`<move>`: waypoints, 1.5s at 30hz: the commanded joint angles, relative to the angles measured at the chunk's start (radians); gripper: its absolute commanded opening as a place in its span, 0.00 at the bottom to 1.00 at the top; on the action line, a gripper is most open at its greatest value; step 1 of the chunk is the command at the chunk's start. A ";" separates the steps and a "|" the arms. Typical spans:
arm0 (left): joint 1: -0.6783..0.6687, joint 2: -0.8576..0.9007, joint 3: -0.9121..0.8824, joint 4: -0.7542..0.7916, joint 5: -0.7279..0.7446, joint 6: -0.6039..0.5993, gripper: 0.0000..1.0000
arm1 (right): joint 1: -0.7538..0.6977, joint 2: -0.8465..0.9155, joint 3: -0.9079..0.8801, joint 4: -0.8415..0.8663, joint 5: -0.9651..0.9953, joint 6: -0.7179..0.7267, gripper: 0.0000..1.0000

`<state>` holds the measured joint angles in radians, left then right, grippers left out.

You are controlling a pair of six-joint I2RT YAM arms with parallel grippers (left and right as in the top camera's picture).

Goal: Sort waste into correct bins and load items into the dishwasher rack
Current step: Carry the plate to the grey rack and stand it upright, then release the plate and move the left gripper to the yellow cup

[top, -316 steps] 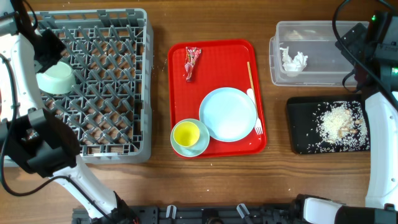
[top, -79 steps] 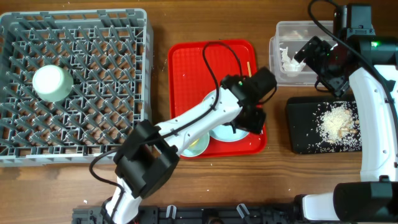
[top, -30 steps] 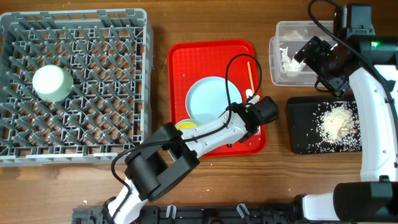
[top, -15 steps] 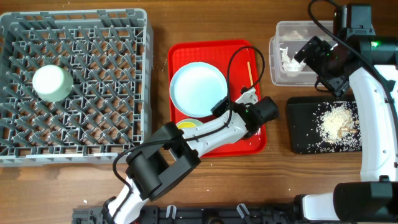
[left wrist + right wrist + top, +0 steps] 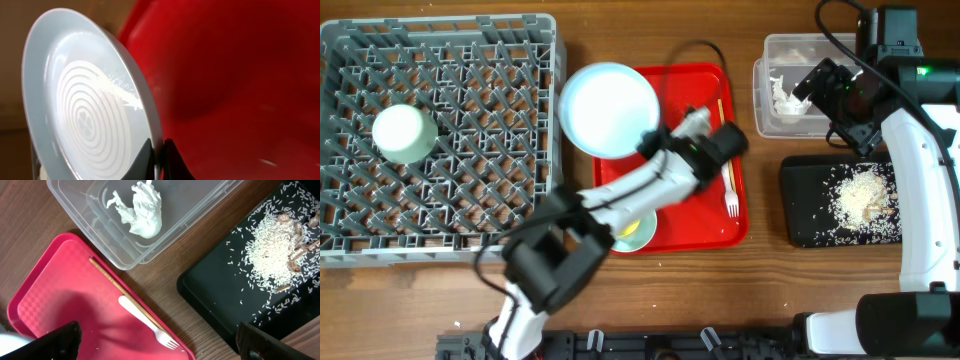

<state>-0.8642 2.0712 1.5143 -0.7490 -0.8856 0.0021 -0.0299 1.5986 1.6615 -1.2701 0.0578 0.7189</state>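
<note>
Left claw (image 5: 159,150) clamped on plate (image 5: 85,100) rim, plate now farther left, nearer rack (image 5: 470,150)

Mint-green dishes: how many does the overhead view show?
3: a plate held up between dishwasher rack and red tray; one bowl in the rack; a second bowl on the tray, partly hidden by the arm.

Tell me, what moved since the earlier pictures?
The left pincer took hold of the green plate and carried it left across the red tray, toward the rack. The fork, tissue and rice stayed put.
</note>
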 commanded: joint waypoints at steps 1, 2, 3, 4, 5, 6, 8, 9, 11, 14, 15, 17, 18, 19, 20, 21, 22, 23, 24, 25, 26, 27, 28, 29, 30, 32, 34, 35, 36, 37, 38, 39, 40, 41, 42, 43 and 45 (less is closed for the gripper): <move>0.105 -0.171 0.024 0.001 0.007 0.016 0.04 | -0.002 -0.023 0.021 0.003 0.024 0.015 1.00; 0.130 -0.200 0.024 0.000 0.053 0.016 0.04 | -0.002 -0.023 0.021 0.003 0.024 0.015 1.00; 0.179 -0.253 0.024 -0.004 0.158 0.014 0.04 | -0.002 -0.023 0.021 0.003 0.024 0.015 1.00; 0.204 -0.279 0.024 -0.006 0.210 0.007 0.04 | -0.002 -0.023 0.021 0.003 0.024 0.014 1.00; 0.238 -0.308 0.024 -0.006 0.257 -0.014 0.04 | -0.002 -0.023 0.021 0.003 0.024 0.015 1.00; 0.266 -0.330 0.024 -0.006 0.303 -0.022 0.04 | -0.002 -0.023 0.021 0.003 0.024 0.015 1.00; 0.335 -0.372 0.024 -0.007 0.420 -0.034 0.04 | -0.002 -0.023 0.021 0.003 0.024 0.015 1.00; 0.369 -0.387 0.024 -0.007 0.468 -0.033 0.04 | -0.002 -0.023 0.021 0.003 0.024 0.014 1.00; 0.426 -0.404 0.024 -0.006 0.552 -0.033 0.04 | -0.002 -0.023 0.021 0.003 0.024 0.014 1.00; 0.491 -0.405 0.024 -0.002 0.720 -0.033 0.04 | -0.002 -0.023 0.021 0.003 0.024 0.014 1.00; 0.513 -0.405 0.023 0.005 0.778 -0.034 0.04 | -0.002 -0.023 0.021 0.003 0.024 0.015 1.00; 0.548 -0.405 0.023 0.037 0.865 -0.034 0.04 | -0.002 -0.023 0.021 0.003 0.024 0.015 1.00; 0.559 -0.405 0.023 0.058 0.892 -0.034 0.04 | -0.002 -0.023 0.021 0.003 0.024 0.015 1.00; 0.566 -0.405 0.023 0.075 0.898 -0.034 0.04 | -0.002 -0.023 0.021 0.003 0.024 0.014 1.00; 0.570 -0.405 0.023 0.090 0.896 -0.034 0.04 | -0.002 -0.023 0.021 0.003 0.024 0.014 1.00; 0.575 -0.405 0.023 0.103 0.897 -0.034 0.04 | -0.002 -0.023 0.021 0.003 0.024 0.015 1.00; 0.580 -0.404 0.023 0.111 0.897 -0.034 0.04 | -0.002 -0.023 0.021 0.003 0.024 0.015 1.00; 0.589 -0.402 0.023 0.118 0.897 -0.037 0.04 | -0.002 -0.023 0.021 0.003 0.024 0.014 1.00; 0.595 -0.401 0.023 0.120 0.898 -0.037 0.04 | -0.002 -0.023 0.021 0.003 0.024 0.014 1.00; 0.607 -0.400 0.023 0.122 0.898 -0.040 0.04 | -0.002 -0.023 0.021 0.003 0.024 0.015 1.00; 0.620 -0.400 0.023 0.123 0.905 -0.041 0.04 | -0.002 -0.023 0.021 0.003 0.024 0.014 1.00; 0.631 -0.400 0.023 0.125 0.919 -0.044 0.04 | -0.002 -0.023 0.021 0.003 0.024 0.015 1.00; 0.653 -0.400 0.023 0.129 0.958 -0.044 0.04 | -0.002 -0.023 0.021 0.003 0.024 0.014 1.00; 0.671 -0.400 0.023 0.133 0.995 -0.044 0.04 | -0.002 -0.023 0.021 0.003 0.024 0.015 1.00; 0.689 -0.400 0.023 0.138 1.034 -0.044 0.04 | -0.002 -0.023 0.021 0.003 0.024 0.014 1.00; 0.739 -0.400 0.023 0.145 1.142 -0.045 0.04 | -0.002 -0.023 0.021 0.003 0.024 0.014 1.00; 0.780 -0.400 0.023 0.144 1.214 -0.067 0.04 | -0.002 -0.023 0.021 0.003 0.024 0.015 1.00; 0.805 -0.399 0.023 0.143 1.270 -0.067 0.04 | -0.002 -0.023 0.021 0.003 0.024 0.015 1.00; 0.826 -0.399 0.023 0.140 1.318 -0.067 0.04 | -0.002 -0.023 0.021 0.003 0.024 0.014 1.00; 0.842 -0.399 0.023 0.138 1.350 -0.069 0.04 | -0.002 -0.023 0.021 0.003 0.024 0.014 1.00; 0.878 -0.399 0.023 0.136 1.395 -0.100 0.04 | -0.002 -0.023 0.021 0.003 0.024 0.014 1.00; 0.895 -0.399 0.023 0.134 1.413 -0.114 0.04 | -0.002 -0.023 0.021 0.003 0.024 0.014 1.00; 0.914 -0.399 0.023 0.132 1.437 -0.119 0.04 | -0.002 -0.023 0.021 0.003 0.024 0.014 1.00; 0.930 -0.399 0.023 0.129 1.466 -0.120 0.04 | -0.002 -0.023 0.021 0.003 0.024 0.014 1.00; 0.949 -0.399 0.023 0.125 1.505 -0.119 0.04 | -0.002 -0.023 0.021 0.003 0.024 0.014 1.00; 0.969 -0.399 0.023 0.120 1.534 -0.130 0.04 | -0.002 -0.023 0.021 0.003 0.024 0.014 1.00; 1.003 -0.399 0.023 0.108 1.540 -0.153 0.04 | -0.002 -0.023 0.021 0.003 0.024 0.014 1.00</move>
<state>0.0910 1.6867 1.5208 -0.6312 0.5526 -0.1093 -0.0299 1.5986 1.6615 -1.2697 0.0578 0.7185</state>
